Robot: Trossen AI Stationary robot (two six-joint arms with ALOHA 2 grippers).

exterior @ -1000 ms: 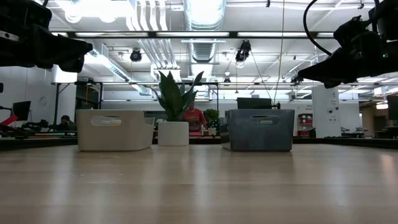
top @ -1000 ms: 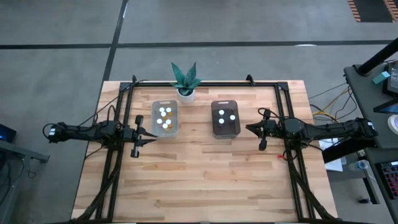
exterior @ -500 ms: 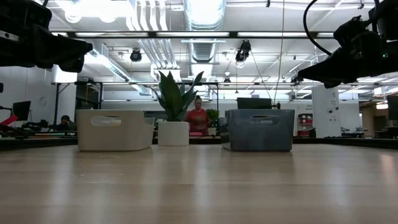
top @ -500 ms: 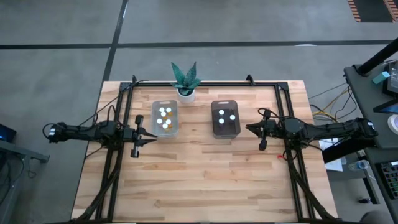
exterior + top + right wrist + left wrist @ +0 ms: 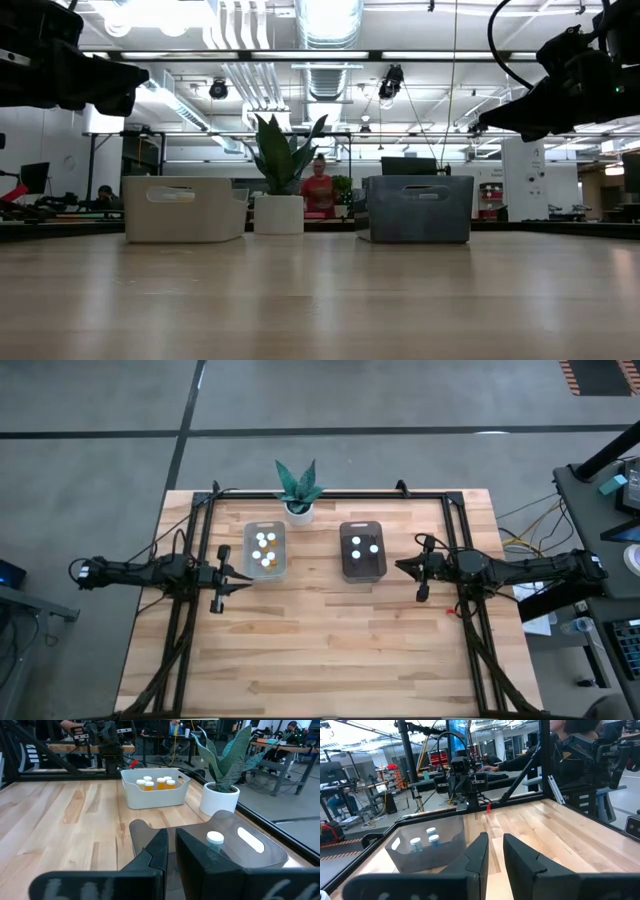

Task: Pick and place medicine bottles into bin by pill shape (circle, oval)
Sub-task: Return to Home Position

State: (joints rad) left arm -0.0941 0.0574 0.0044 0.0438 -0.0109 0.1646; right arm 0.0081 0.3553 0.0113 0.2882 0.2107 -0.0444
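From above, the medicine bottles (image 5: 264, 541) were too small for me to read any pill shape. In the low view, the walls of the pale tub (image 5: 185, 210) and the dark tub (image 5: 417, 210) hid them entirely. In my right wrist view, my right gripper (image 5: 171, 837) covered the dark tub's near part; only one white cap (image 5: 215, 838) showed there.

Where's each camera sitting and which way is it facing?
High view: overhead, looking straight down at the table; left claw and right claw show.
Low view: at tabletop height, facing the clear bin and dark bin; both claws overhead.
Left wrist view: behind the left claw, seen in front, facing the dark bin and right arm.
Right wrist view: behind the right claw, seen in front, facing the clear bin and potted plant.
Both wrist views show the dark bin.
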